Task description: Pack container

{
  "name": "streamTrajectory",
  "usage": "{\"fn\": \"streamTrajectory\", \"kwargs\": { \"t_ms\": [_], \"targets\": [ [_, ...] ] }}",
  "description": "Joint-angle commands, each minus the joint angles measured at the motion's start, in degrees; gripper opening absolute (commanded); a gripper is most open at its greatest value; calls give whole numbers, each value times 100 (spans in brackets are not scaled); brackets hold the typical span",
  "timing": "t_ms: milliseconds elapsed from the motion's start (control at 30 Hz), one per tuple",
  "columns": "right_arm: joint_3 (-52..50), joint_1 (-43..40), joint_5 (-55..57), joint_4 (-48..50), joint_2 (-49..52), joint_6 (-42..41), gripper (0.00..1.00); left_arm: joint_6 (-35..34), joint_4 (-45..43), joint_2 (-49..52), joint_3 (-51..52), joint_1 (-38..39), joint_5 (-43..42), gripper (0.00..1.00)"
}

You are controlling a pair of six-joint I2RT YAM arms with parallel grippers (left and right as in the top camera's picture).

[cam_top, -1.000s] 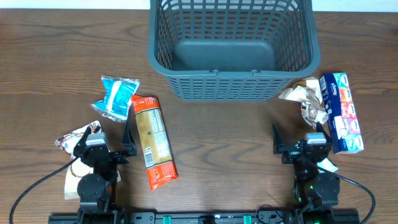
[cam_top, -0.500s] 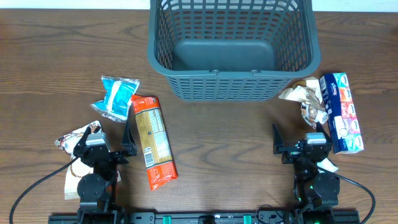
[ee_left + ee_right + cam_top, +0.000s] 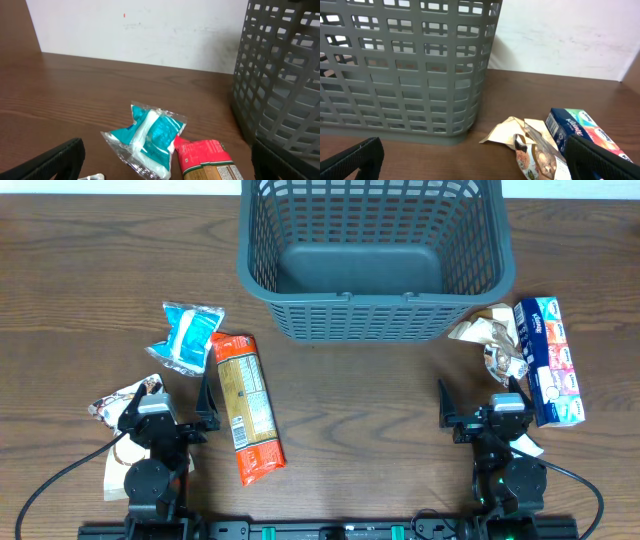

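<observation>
Overhead | left claw point(image 3: 165, 412) fingers wide apart, empty, well above brown wooden surface point(image 3: 350, 400) | long red-orange packet point(image 3: 245, 405) just beside it, blue-and-white plastic sachet point(image 3: 187, 335) farther | right claw point(image 3: 482, 412) also apart, empty | crumpled beige wrapper point(image 3: 492, 340) and blue-and-white carton point(image 3: 550, 360) near | large grey-teal plastic basket with lattice sides point(image 3: 375, 315) upright, far centre.
</observation>
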State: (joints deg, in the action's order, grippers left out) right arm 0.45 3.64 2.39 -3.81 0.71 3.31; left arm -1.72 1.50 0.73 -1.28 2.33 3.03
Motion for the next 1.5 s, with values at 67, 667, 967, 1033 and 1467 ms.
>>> {"fn": "streamTrajectory", "kwargs": {
  "t_ms": [67, 667, 967, 1033, 1467],
  "targets": [
    [-13, 85, 59, -24, -33, -72, 99, -74, 232, -39, 105, -28, 173, 99],
    [-13, 85, -76, -28, -33, -74, 99, -74, 232, -39, 105, -28, 173, 99],
    [-13, 83, -127, -28, -33, -787, 99, -74, 232, -39, 105, -28, 173, 99],
    [7, 83, -203, -2, -33, -1130, 99, -74, 232, -39, 105, -28, 173, 99],
    [3130, -448, -286, -2291, 2044, -365, 99, -74, 232, -39, 105, -28, 173, 99]
  ]
}}
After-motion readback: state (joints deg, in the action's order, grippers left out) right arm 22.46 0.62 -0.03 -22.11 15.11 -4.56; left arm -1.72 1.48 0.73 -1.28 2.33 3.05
